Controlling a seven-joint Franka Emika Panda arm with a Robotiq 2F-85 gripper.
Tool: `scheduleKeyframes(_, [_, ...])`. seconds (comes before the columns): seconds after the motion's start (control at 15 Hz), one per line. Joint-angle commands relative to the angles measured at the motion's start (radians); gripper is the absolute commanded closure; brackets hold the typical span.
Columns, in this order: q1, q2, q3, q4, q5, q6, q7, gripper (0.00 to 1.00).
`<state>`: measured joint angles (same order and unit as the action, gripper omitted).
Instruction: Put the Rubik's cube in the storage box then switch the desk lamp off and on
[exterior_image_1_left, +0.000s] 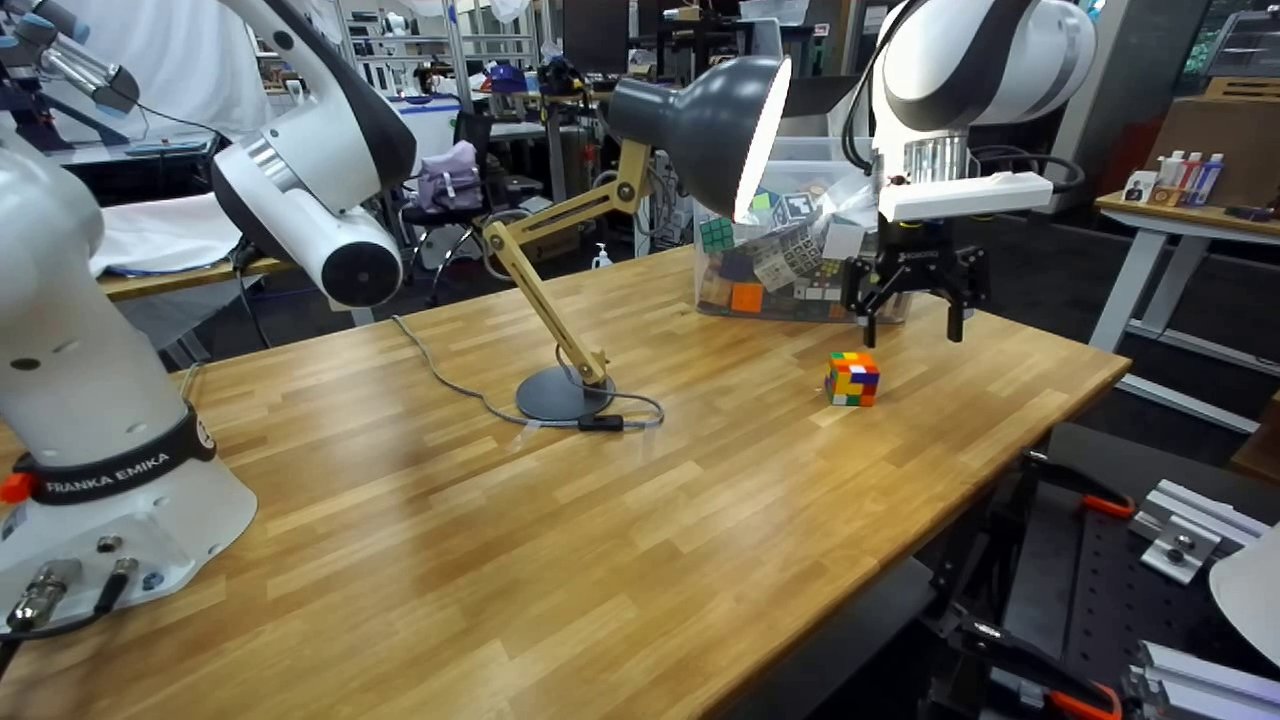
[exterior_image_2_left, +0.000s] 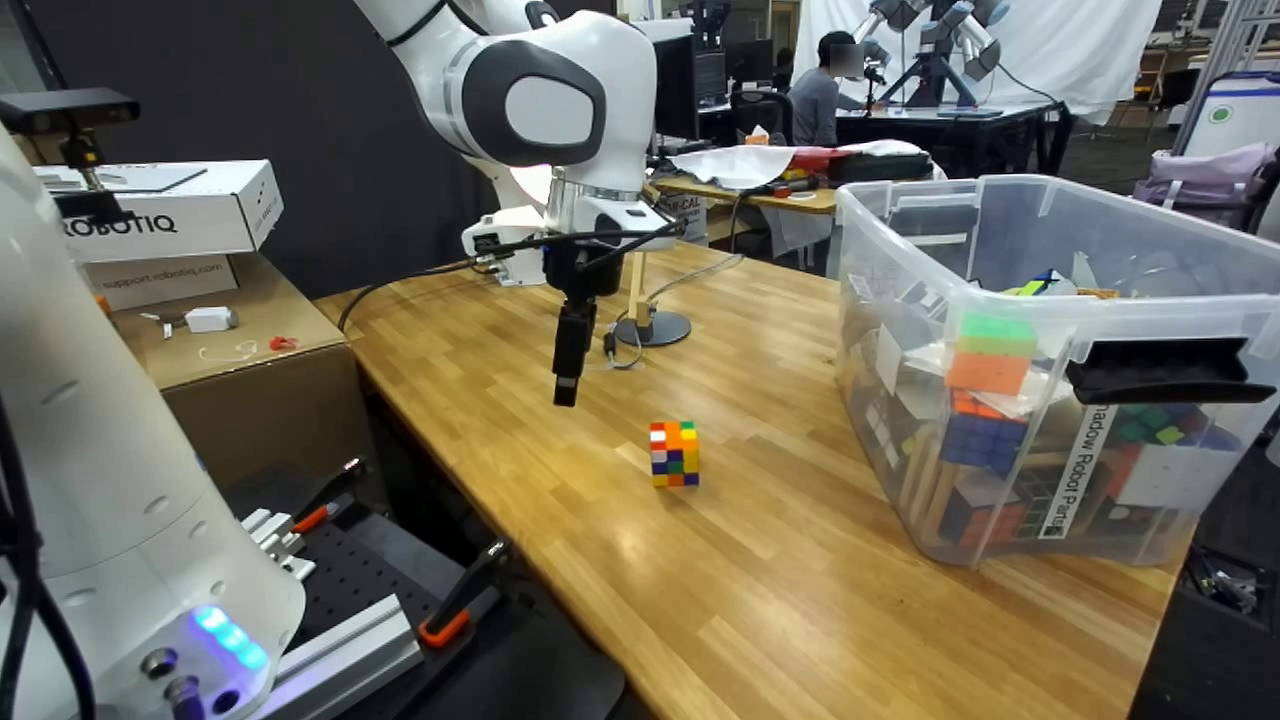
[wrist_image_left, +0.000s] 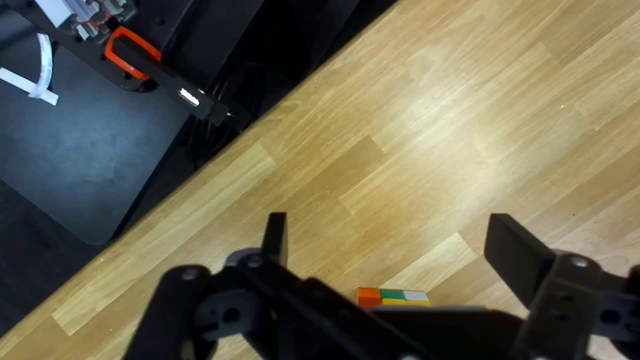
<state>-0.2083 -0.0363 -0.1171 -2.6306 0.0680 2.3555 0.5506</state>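
In the wrist view, the hand (wrist_image_left: 389, 232), spread wide, hides most of the Rubik's cube (wrist_image_left: 392, 296).

Tabletop (exterior_image_1_left: 560, 560): light brown wood in joined strips, glossy, reflecting light. The clear plastic box (exterior_image_2_left: 1080, 320), shown in both exterior views, stands upright by the end edge, near a corner shared with a long edge. The Rubik's cube (exterior_image_1_left: 853, 380) sits flat on one face between the box and the opposite long edge, touching neither. The desk lamp (exterior_image_1_left: 627, 188) stands on its round dark base (exterior_image_1_left: 548, 397), well in from the edges. Its grey cord (exterior_image_1_left: 545, 423), with a black switch (exterior_image_1_left: 601, 424), lies loose beside the base and runs to the box-side long edge. A white robot arm (exterior_image_1_left: 95, 350) stands toward the opposite end.
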Motion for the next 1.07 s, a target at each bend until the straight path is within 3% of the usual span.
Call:
scheduleKeyframes(0.0, [0.013, 0.0, -0.013, 0.002, -0.001, -0.003, 0.001, 0.0])
scheduleKeyframes(0.33, [0.007, 0.073, -0.031, 0.059, 0.019, 0.07, 0.003, 0.0])
scheduleKeyframes(0.73, [0.021, 0.259, -0.041, 0.209, 0.14, 0.027, -0.031, 0.0])
scheduleKeyframes(1.0, [0.026, 0.349, -0.055, 0.294, 0.164, 0.014, -0.019, 0.0])
